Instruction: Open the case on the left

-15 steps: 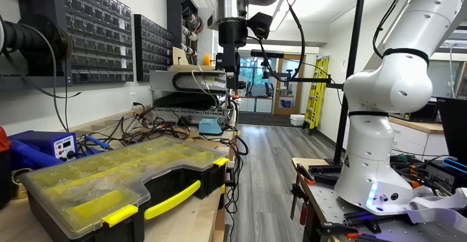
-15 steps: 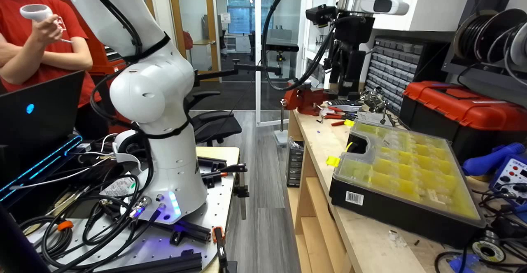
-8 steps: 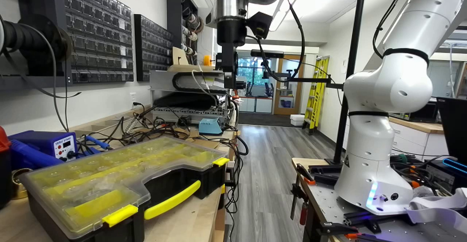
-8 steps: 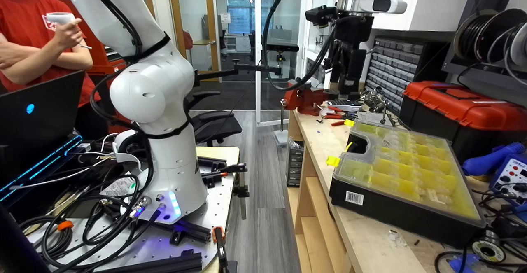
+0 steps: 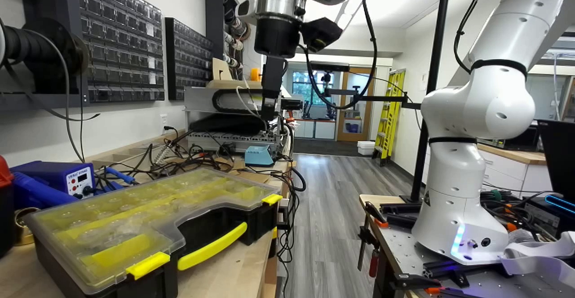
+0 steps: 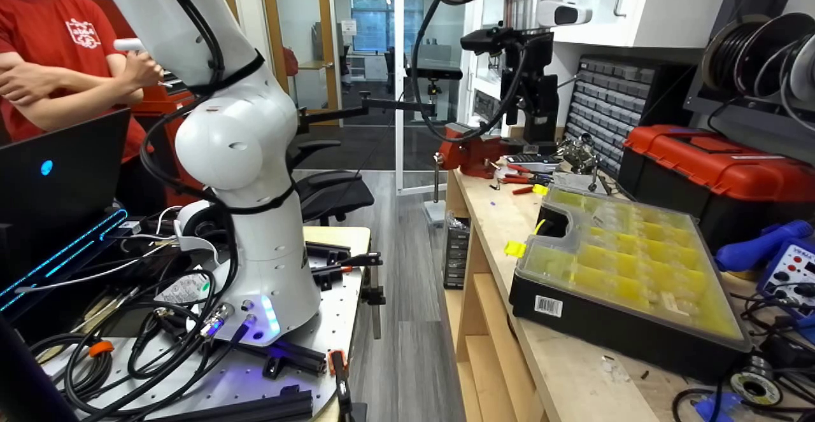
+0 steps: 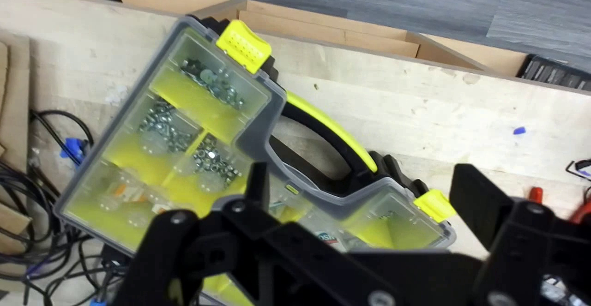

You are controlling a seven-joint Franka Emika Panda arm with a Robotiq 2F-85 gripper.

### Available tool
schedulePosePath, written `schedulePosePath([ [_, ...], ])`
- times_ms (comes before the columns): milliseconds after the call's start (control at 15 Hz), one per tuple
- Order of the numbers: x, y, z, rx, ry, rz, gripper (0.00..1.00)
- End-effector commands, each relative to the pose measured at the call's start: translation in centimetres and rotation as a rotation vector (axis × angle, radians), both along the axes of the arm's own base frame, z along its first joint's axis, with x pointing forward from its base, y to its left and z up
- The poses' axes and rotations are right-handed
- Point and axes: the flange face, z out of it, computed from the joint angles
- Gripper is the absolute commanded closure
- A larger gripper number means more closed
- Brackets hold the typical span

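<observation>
The black case with clear lid [image 5: 148,208] lies flat on the bench with its lid down, and it also shows in an exterior view [image 6: 611,336]. Its yellow latches show in the wrist view, one at upper left [image 7: 244,45] and one at right [image 7: 435,205]. Both latches look flipped open, sticking out from the front edge. The yellow-black handle [image 7: 332,128] sits between them. My gripper [image 7: 362,180] is open with nothing between its fingers. It hangs well above the bench in both exterior views [image 5: 269,113], apart from the case. The near part of the case is hidden behind the gripper in the wrist view.
The wooden bench [image 6: 576,371] has an open edge on the robot's side. A blue soldering station [image 5: 81,179], a red-black toolbox [image 6: 726,161] and a red vice [image 6: 471,154] stand around the case. Tangled cables [image 5: 193,154] lie behind it. Drawer cabinets [image 5: 121,42] hang on the wall.
My gripper has tilted and moved, shifting left and slightly lower in an exterior view, mostly in the last half second. The case has not moved.
</observation>
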Motion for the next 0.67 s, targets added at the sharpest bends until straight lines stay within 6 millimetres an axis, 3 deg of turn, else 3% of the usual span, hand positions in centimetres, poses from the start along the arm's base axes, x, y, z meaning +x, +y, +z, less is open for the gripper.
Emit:
schedulePosePath([
  [0,-0.2,3.4,-1.4,-0.024,-0.08,0.092,0.0],
  [200,-0.3,5.9,-2.1,-0.028,-0.126,0.159,0.0],
  [267,-0.1,5.0,-1.7,-0.019,-0.09,0.131,0.0],
  [600,-0.1,6.0,-2.1,-0.023,-0.101,0.157,0.0],
])
